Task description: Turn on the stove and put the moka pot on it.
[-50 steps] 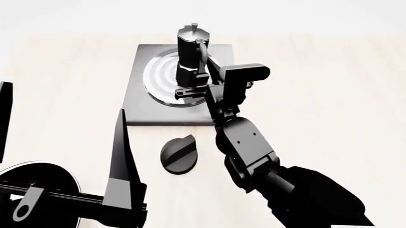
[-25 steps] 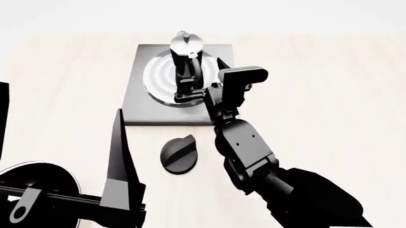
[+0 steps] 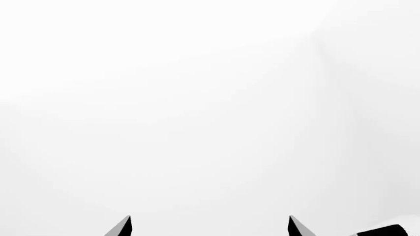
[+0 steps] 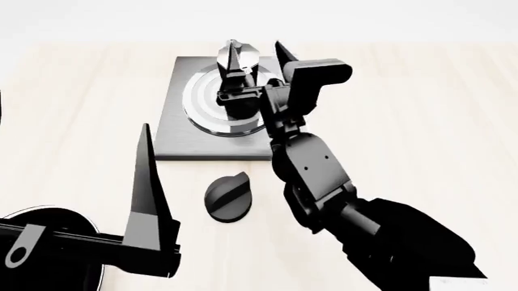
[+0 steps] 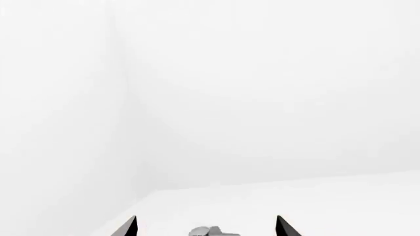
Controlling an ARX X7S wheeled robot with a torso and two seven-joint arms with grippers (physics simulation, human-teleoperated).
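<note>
The moka pot [image 4: 240,56] stands over the round burner [image 4: 202,103] of the grey stove [image 4: 182,142]. Only its silvery top shows, since my right arm hides the body and base. My right gripper [image 4: 254,45] is open, its two fingers spread to either side of the pot's top and apart from it. In the right wrist view the right gripper [image 5: 206,220] shows wide-set tips with the pot's lid knob [image 5: 208,231] low between them. The black knob [image 4: 227,197] lies on the table in front of the stove. My left gripper [image 3: 209,220] is open and holds nothing.
One finger [image 4: 145,182] of the left gripper points up at the near left. A black frying pan [image 4: 48,221] lies under it at the table's near left corner. Pale wooden table [image 4: 404,121] extends right of the stove.
The moka pot has stayed roughly in place on the burner. My right gripper has let go of it, spread its fingers and tipped them upward. The left gripper moved slightly left.
</note>
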